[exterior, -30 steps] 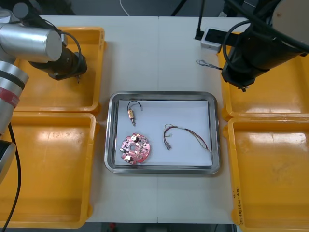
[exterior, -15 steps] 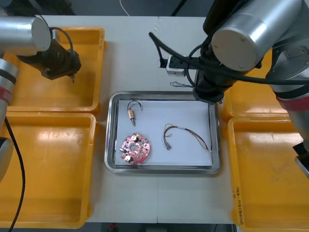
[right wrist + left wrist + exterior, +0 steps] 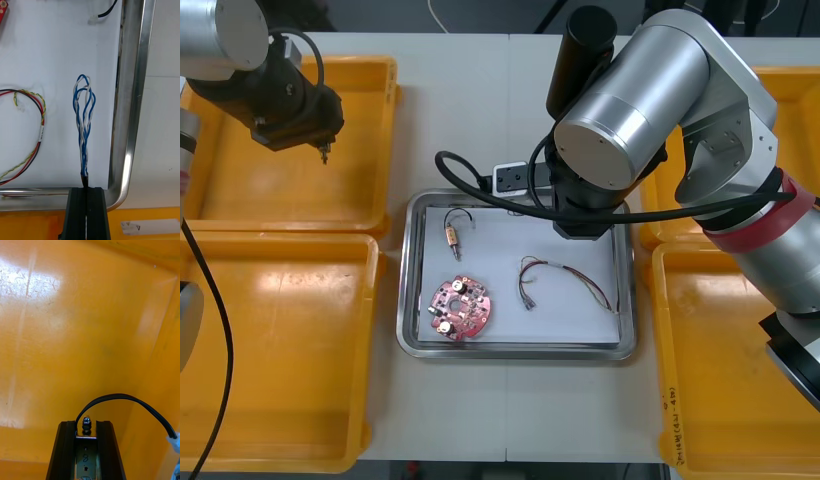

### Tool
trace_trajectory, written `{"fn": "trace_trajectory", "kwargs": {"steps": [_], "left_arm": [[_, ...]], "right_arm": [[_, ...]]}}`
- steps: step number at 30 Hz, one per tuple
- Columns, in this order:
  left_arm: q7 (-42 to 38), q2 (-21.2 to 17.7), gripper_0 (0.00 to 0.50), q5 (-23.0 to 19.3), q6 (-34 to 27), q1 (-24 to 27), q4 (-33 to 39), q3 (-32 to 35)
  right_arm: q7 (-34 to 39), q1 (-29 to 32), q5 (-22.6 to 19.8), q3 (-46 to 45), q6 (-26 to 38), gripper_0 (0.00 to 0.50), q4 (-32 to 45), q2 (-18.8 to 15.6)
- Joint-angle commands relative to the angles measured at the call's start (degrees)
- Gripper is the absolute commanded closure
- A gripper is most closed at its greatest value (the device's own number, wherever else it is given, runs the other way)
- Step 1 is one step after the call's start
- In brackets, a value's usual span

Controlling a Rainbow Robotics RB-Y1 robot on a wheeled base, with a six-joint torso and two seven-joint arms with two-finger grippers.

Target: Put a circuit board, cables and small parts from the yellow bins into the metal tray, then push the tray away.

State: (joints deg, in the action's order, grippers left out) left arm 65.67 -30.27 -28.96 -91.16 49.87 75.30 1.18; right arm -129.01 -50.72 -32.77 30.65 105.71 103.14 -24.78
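Right claw (image 3: 87, 188): pressing together on the end of the twisted blue and white cable (image 3: 84, 112), which is reaching out over the white inside of the metal tray (image 3: 129, 123) beside its rim. Whether the cable is touching the tray cannot be told. In the front view the right arm is hiding both.
Left claw (image 3: 322, 148): pinching a small metal part (image 3: 87, 423) over the far left yellow bin (image 3: 280, 200). A black cable (image 3: 123, 396) is looping off the part, its far end cut off.
Lying in tray: circuit board (image 3: 460, 308); red and yellow cable (image 3: 565, 278).
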Motion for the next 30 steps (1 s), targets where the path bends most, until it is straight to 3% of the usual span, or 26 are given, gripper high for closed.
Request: {"fn": "trace_trajectory", "kwargs": {"steps": [1, 8, 19, 30], "left_arm": [[6.2, -2.4, 0.499, -0.5, -3.7, 1.5, 5.1, 2.3], [5.8, -2.6, 0.498, -0.2, -10.4, 1.5, 10.6, 2.7], [4.9, -2.6, 0.499, -0.2, -18.8, 1.4, 16.2, 2.6], [4.8, -2.6, 0.497, -0.2, -18.8, 1.4, 16.5, 2.6]], "right_arm": [[-3.0, -1.9, 0.6, 1.2, -3.1, 0.5, -1.9, 1.2], [-2.8, 1.1, 5.5, 5.1, -8.2, 0.5, -4.1, 1.2], [-3.2, 3.7, 5.2, 5.4, -13.0, 0.5, -9.4, 1.1], [-1.9, 4.4, 5.2, 7.7, -13.8, 0.5, -11.3, 1.1]]}}
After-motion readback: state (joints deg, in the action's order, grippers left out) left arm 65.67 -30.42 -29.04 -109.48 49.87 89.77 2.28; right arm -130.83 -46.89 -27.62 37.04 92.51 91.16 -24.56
